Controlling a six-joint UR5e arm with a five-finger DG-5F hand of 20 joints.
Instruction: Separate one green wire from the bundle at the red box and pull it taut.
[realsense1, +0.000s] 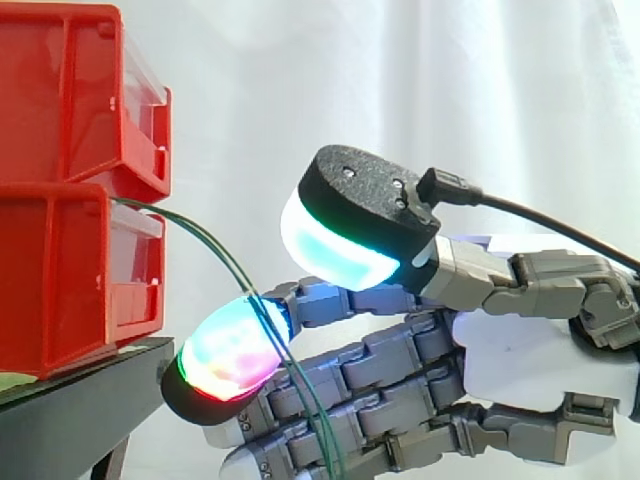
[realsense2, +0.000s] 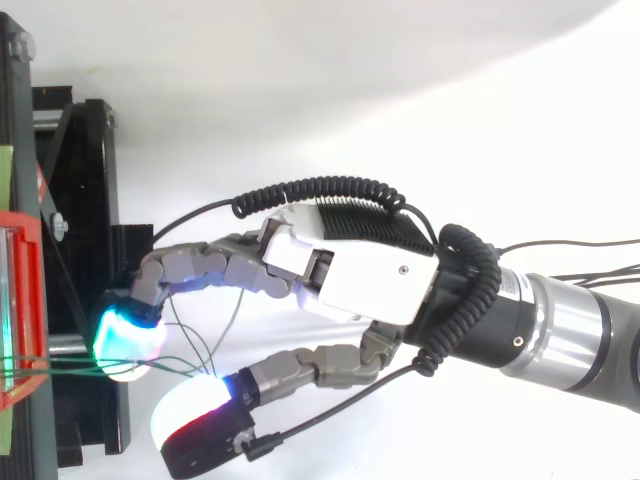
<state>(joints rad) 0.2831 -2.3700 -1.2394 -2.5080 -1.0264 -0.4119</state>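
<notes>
The hand (realsense2: 360, 270) hangs just off the red box (realsense1: 60, 270), thumb and fingers (realsense1: 225, 355) apart, clamping nothing. Green wires (realsense1: 215, 245) sag from the box's front edge across the fingers. Separation looks unfinished: next, pinch one strand and draw back.

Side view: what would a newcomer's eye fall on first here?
The hand reaches in from the right, its glowing fingertips close to the stacked red bins at the left. Thin green wires run from the bins down across the hand.
</notes>
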